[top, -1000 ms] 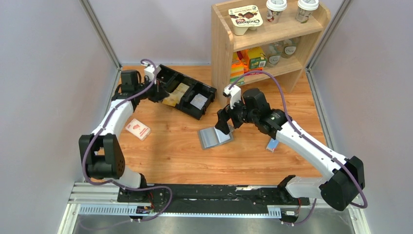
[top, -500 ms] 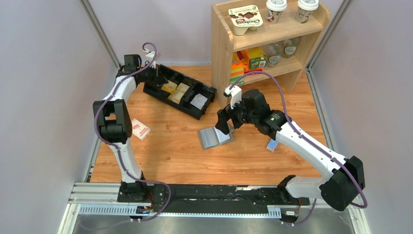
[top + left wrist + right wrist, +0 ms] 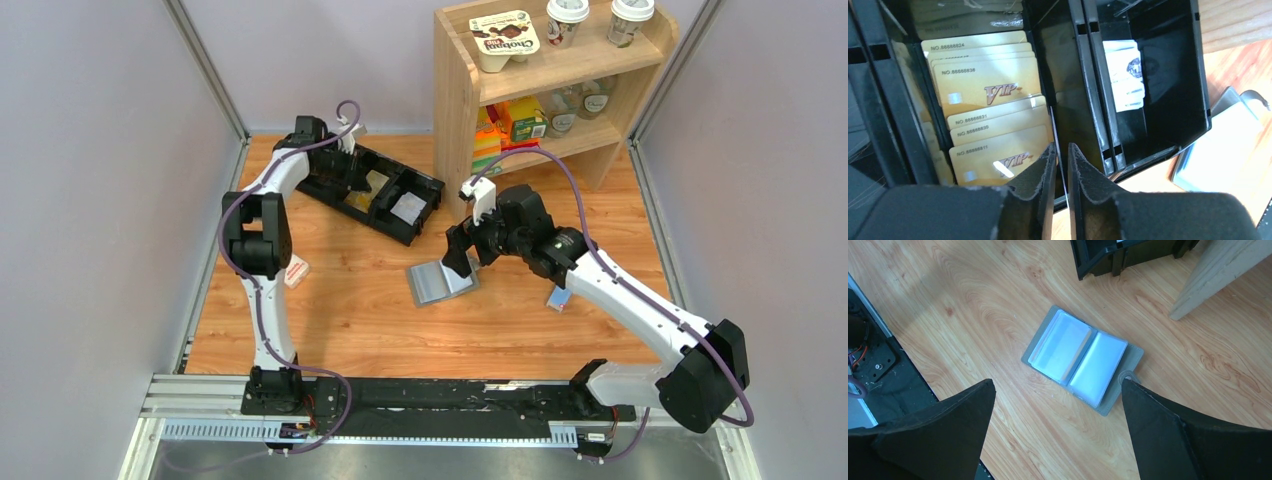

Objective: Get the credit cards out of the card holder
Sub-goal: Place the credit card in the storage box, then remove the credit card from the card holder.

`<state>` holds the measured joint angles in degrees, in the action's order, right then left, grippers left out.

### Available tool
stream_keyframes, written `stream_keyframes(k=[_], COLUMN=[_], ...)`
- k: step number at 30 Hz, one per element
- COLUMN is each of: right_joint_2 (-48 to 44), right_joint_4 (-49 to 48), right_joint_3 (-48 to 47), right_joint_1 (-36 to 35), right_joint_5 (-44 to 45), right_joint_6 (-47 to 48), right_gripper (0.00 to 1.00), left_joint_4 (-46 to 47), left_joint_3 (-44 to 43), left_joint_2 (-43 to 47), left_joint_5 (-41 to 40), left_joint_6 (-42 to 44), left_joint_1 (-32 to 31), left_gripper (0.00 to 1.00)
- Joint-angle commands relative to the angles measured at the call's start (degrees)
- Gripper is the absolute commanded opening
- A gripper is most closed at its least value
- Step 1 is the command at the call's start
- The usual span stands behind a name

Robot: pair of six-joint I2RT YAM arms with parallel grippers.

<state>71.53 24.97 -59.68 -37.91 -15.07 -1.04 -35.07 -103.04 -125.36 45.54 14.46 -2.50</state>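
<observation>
The grey-blue card holder [image 3: 440, 282] lies open on the table, and its clear sleeves [image 3: 1080, 357] look pale and empty. My right gripper [image 3: 1058, 382] hovers wide open above it, a little to its right in the top view [image 3: 462, 255]. My left gripper [image 3: 352, 170] is over the black tray [image 3: 428, 212]. Its jaws [image 3: 1062, 150] stand almost closed, with the thin edge of a credit card between them. Several tan VIP credit cards [image 3: 985, 87] lie stacked in the tray's compartment just left of the fingers. The holder's corner also shows in the left wrist view [image 3: 1223, 145].
White cards [image 3: 1125, 75] lie in the tray's right compartment. A white-and-red box [image 3: 297, 272] sits at the left, partly behind my left arm. A blue-and-white packet [image 3: 560, 297] lies under my right arm. A wooden shelf [image 3: 540, 90] stands at the back right.
My left arm has swung back and to the right, lowering the gripper over the tray's card compartment. The right arm and the holder have not moved.
</observation>
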Motion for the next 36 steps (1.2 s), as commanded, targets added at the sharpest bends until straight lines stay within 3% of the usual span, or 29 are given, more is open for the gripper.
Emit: stream_keyframes(k=[1, 3, 4, 6, 11, 17, 19, 23, 24, 29, 36], right_joint_2=[-1.6, -1.7, -1.7, -1.7, -1.1, 0.5, 1.7, 4.9, 5.8, 11.7, 22.7], right_joint_4=[-2.6, -2.4, -2.1, -2.0, -1.2, -1.2, -1.8, -2.5, -3.0, -4.4, -4.1], right_joint_3=[0.5, 0.6, 0.6, 0.8, 0.9, 1.9, 2.7, 2.6, 2.6, 1.8, -2.2], right_joint_1=[-0.1, -0.1, -0.1, -0.1, -0.1, -2.2, -3.8, -6.4, -6.8, -10.2, -15.1], right_joint_5=[0.6, 1.6, 2.1, 3.2, 4.1, 5.9, 7.6, 9.7, 10.1, 13.4, 23.5], right_joint_6=[-1.0, -1.3, -1.3, -1.4, -2.9, -3.5, -3.6, -4.7, -4.9, -5.6, -6.7], right_gripper=[1.0, 1.0, 1.0, 1.0, 1.0, 0.98, 0.98, 0.97, 0.96, 0.95, 0.88], left_joint_4=[-2.7, -2.5, -2.1, -1.5, -0.8, 3.1, 6.2, 12.2, 12.9, 13.9, 12.5], left_joint_3=[-4.1, -4.2, -4.1, -4.4, -5.5, -0.4, 5.0, 18.8, 23.5, 37.7, 50.6], left_joint_2=[0.6, 1.3, 2.0, 3.3, 8.5, 20.1, 25.6, 36.6, 38.3, 49.7, 60.1], left_joint_5=[-4.2, -5.9, -6.8, -9.2, -15.2, -30.6, -33.9, -33.3, -33.4, -33.9, -35.1], left_joint_6=[2.4, 1.7, 1.5, 0.4, -3.4, -13.6, -17.5, -24.3, -26.6, -31.5, -35.2], left_joint_1=[0.7, 0.7, 0.7, 0.7, 0.2, -2.0, -3.1, -3.7, -3.7, -3.7, -5.2], left_gripper=[0.27, 0.34, 0.43, 0.46, 0.47, 0.48, 0.49, 0.5, 0.63, 0.64, 0.64])
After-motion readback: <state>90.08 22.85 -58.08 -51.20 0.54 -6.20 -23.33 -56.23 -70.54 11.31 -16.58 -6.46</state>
